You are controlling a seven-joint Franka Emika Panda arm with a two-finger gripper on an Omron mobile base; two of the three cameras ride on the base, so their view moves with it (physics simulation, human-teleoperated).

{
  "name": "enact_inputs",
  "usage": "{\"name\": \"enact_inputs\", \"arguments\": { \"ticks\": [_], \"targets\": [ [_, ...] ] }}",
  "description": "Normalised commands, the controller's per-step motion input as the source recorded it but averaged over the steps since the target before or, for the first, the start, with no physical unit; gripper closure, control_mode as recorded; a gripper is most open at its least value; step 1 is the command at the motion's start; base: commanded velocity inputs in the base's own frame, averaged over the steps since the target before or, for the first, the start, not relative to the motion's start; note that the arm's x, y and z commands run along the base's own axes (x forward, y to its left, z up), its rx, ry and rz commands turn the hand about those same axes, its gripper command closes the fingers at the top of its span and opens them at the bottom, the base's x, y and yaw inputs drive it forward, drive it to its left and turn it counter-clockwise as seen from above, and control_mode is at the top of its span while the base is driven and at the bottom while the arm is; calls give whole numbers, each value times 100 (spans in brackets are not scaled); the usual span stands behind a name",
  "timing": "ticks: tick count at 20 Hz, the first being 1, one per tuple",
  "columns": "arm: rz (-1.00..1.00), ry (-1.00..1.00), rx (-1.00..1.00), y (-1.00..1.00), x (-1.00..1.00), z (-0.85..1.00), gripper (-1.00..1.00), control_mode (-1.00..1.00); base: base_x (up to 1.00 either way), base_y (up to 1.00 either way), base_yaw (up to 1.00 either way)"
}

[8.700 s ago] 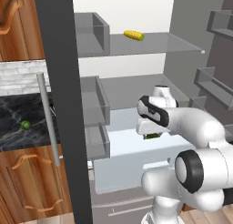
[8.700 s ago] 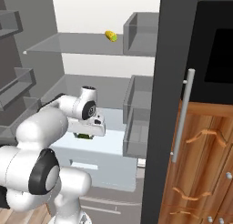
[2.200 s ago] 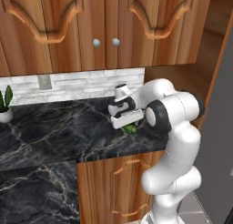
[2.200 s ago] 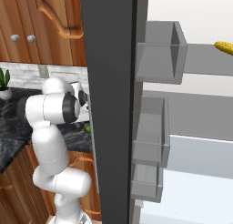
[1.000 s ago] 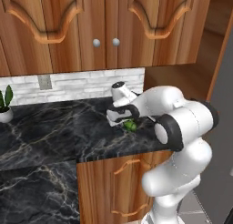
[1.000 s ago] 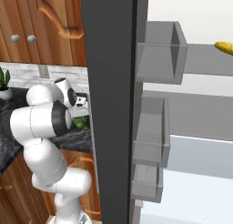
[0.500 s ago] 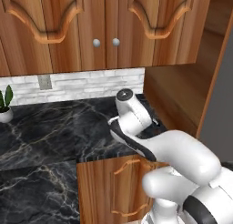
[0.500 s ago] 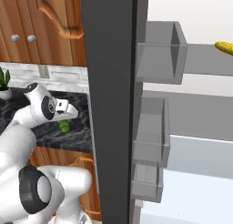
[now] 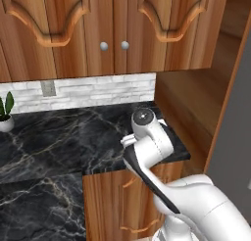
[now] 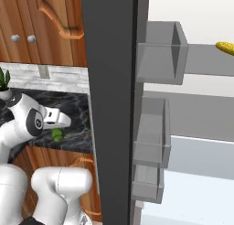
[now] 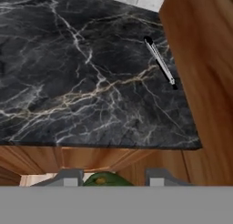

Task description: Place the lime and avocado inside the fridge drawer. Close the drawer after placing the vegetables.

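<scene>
In the right base view my gripper (image 10: 58,129) hangs by the front edge of the black marble counter (image 10: 75,137), shut on the lime (image 10: 57,135), a small bright green ball under the hand. The hand view has the lime (image 11: 107,180) at the bottom between the two fingertips (image 11: 68,177), just off the counter (image 11: 91,82) edge. From the left base camera, my own arm (image 9: 147,137) covers the gripper. The avocado is out of view. I can pick out the fridge drawer in the pale lower part of the open fridge.
The dark fridge door (image 10: 109,105) stands open right of the arm, with grey door bins (image 10: 160,50). A yellow corn cob (image 10: 226,47) lies on an upper fridge shelf. A thin dark-and-silver utensil (image 11: 159,61) lies on the counter beside a wooden side panel (image 11: 200,59). A potted plant (image 9: 5,115) sits far left.
The arm has swung back from the counter toward the base, carrying the lime off the marble to its front edge. It now hides the gripper from the left base camera.
</scene>
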Motion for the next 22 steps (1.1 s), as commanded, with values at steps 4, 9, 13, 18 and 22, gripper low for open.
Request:
{"name": "enact_inputs", "arguments": {
  "ticks": [4,9,13,18,22],
  "targets": [
    [1,0,0,0,-23,-1,100,-100,0,0,0],
    [0,0,0,0,0,0,100,100,-100,6,1],
    [0,0,0,0,0,0,100,100,-100,7,0],
    [0,0,0,0,0,0,100,100,-100,-41,-4],
    [0,0,0,0,0,0,100,100,-62,-95,-12]
  ]
}}
